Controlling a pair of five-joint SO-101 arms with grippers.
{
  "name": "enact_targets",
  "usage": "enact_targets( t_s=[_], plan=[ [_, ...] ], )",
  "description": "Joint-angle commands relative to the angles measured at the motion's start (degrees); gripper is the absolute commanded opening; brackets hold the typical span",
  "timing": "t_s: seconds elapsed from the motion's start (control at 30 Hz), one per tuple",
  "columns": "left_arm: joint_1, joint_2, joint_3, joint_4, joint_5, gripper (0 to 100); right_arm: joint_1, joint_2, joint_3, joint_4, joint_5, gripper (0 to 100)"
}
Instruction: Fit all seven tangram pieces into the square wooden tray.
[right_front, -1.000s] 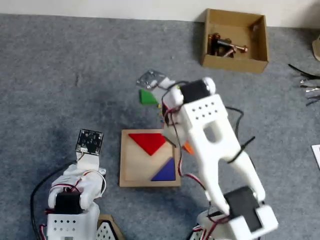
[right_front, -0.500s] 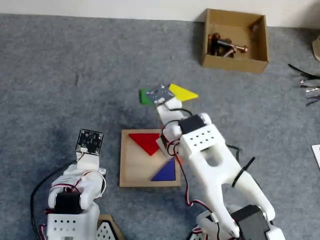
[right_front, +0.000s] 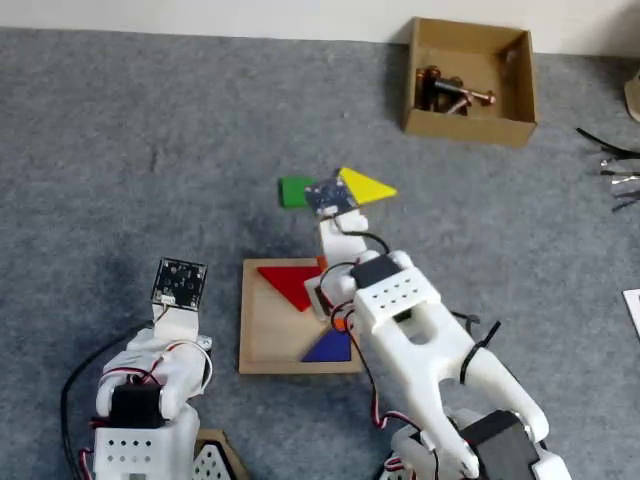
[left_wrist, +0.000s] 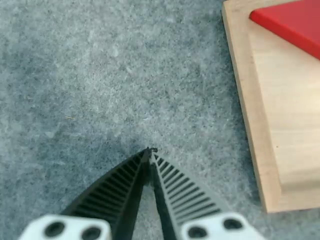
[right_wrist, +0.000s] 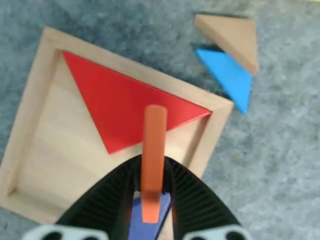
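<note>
On the grey carpet (right_front: 120, 150) lies the tray (right_front: 265, 345), with a red triangle (right_front: 285, 282) and a blue triangle (right_front: 330, 348) inside. The right gripper (right_wrist: 151, 161) pinches an orange piece (right_wrist: 154, 127) above the tray; the left gripper (left_wrist: 149, 156), pressed together, hovers over carpet beside the tray.

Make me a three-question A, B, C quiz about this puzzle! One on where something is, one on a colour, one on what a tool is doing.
1. Where is the red triangle? A) in the wooden tray B) in the cardboard box C) on the carpet
2. What colour is the piece in the right tool? A) green B) orange C) yellow
3. How is the left tool? A) wide open B) holding a piece C) shut, empty
1 A: it lies inside the rim. 2 B: the piece pinched there is orange. 3 C: its fingers touch, nothing between.
</note>
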Motion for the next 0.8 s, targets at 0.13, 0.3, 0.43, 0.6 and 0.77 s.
enact_targets(
  t_s=[0.13,0.3,0.43,0.6,0.77],
  plan=[
    [0.7,-0.4,1.1,0.3,-0.2,1,-1.0,-3.0,3.6,-8.0,-2.7,0.5],
    [0.7,-0.4,1.1,0.3,-0.2,1,-0.5,-3.0,3.9,-8.2,-5.8,0.5],
    [0.7,-0.4,1.1,0.3,-0.2,1,-0.4,-3.1,4.0,-8.2,-6.1,0.5],
    [0.7,-0.4,1.1,0.3,-0.2,1,-0.7,-3.1,4.0,-8.3,-6.2,0.5],
    [0.7,-0.4,1.1,0.3,-0.2,1,-0.7,-3.1,4.1,-8.3,-6.2,0.5]
  ],
)
